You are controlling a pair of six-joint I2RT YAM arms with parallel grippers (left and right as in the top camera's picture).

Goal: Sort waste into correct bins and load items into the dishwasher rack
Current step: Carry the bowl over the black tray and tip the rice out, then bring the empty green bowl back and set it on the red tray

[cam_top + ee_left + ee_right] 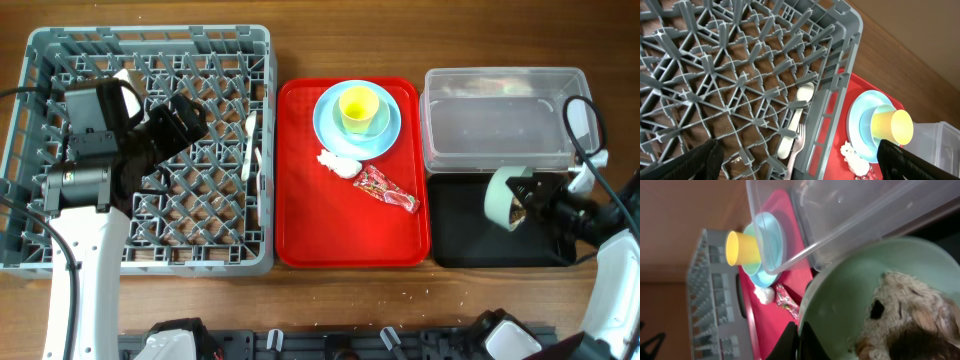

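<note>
While the right gripper [524, 198] pinches its rim with closed jaws, the mint green bowl [497, 197] hangs tipped on edge over the black tray [470, 252], right of the red tray [330, 235], with brown food scraps [912, 322] inside. Left of the red tray, the left gripper [185, 120] gapes wide, holding nothing, above the dishwasher rack [150, 38], where the spoon [801, 97] and fork [799, 136] lie.
</note>
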